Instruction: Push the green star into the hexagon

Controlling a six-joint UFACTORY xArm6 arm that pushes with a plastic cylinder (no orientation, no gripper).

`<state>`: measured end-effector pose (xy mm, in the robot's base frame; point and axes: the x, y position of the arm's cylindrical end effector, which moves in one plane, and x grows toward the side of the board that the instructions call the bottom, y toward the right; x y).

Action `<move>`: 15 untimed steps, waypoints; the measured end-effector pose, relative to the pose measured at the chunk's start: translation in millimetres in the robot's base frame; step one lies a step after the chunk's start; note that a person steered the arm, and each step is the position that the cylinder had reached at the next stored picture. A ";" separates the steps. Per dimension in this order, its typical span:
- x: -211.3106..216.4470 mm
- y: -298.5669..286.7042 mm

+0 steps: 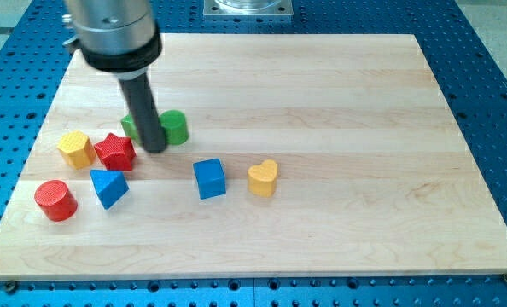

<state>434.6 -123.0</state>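
My tip (155, 149) rests on the board between two green blocks and just right of a red star (114, 152). The rod hides part of the left green block (131, 126), so its shape cannot be made out. The right green block (176, 126) looks round and sits beside the rod. A yellow hexagon (75, 148) lies at the view's left, just left of the red star. The tip is at the lower edge of the left green block; I cannot tell if they touch.
A blue triangle (108, 187) and a red cylinder (55, 199) lie below the hexagon and red star. A blue cube (209, 178) and a yellow heart (263, 177) lie right of and below the tip. The wooden board (339, 102) sits on a blue perforated table.
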 end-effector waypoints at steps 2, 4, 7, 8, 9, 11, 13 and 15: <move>-43.7 14.3; -20.2 -28.3; 39.7 -48.4; 53.3 -48.4; 53.3 -48.4; -5.0 -68.4; -69.4 -166.2; 25.6 -171.0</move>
<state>460.3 -294.0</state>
